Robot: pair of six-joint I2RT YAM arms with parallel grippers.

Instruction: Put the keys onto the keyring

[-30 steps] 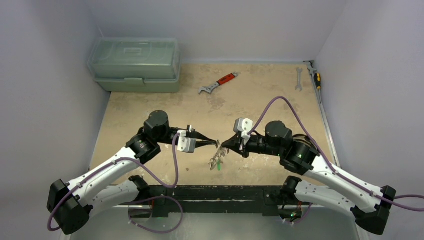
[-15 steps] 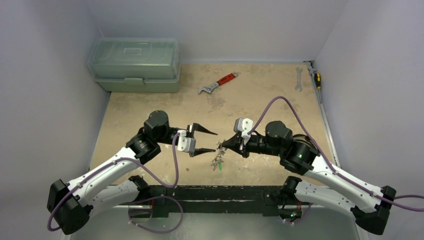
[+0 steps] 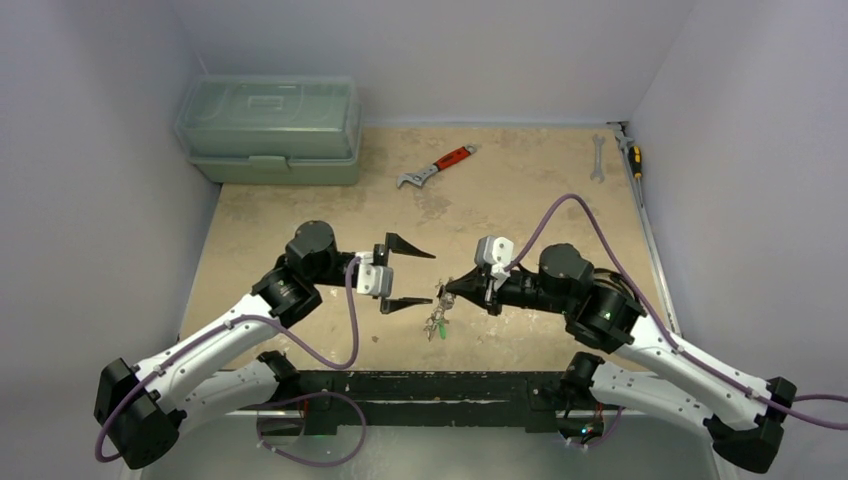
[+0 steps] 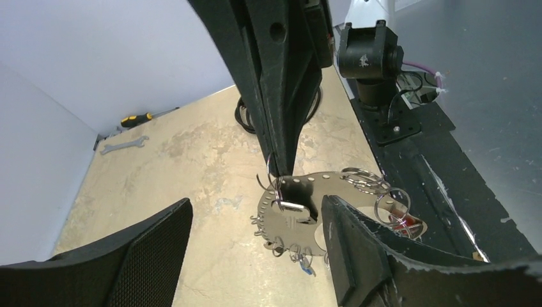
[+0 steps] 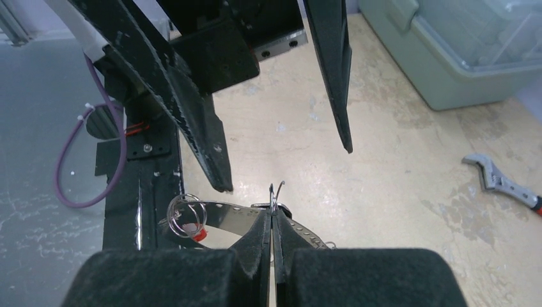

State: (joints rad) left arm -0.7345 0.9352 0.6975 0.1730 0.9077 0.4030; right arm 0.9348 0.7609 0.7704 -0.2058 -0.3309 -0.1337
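Your right gripper (image 3: 447,288) is clamped on the top of the one keyring (image 4: 294,214), which hangs between your two grippers. Your left gripper (image 3: 432,278) stands wide apart just beside it. Several keys (image 3: 437,330) dangle, perhaps five. One wrench (image 3: 436,166) and one spanner (image 3: 597,158) lie far back.

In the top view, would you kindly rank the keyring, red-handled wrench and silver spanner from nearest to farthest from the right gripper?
1. keyring, hanging from the right gripper.
2. red-handled wrench, far centre.
3. silver spanner, far right corner.
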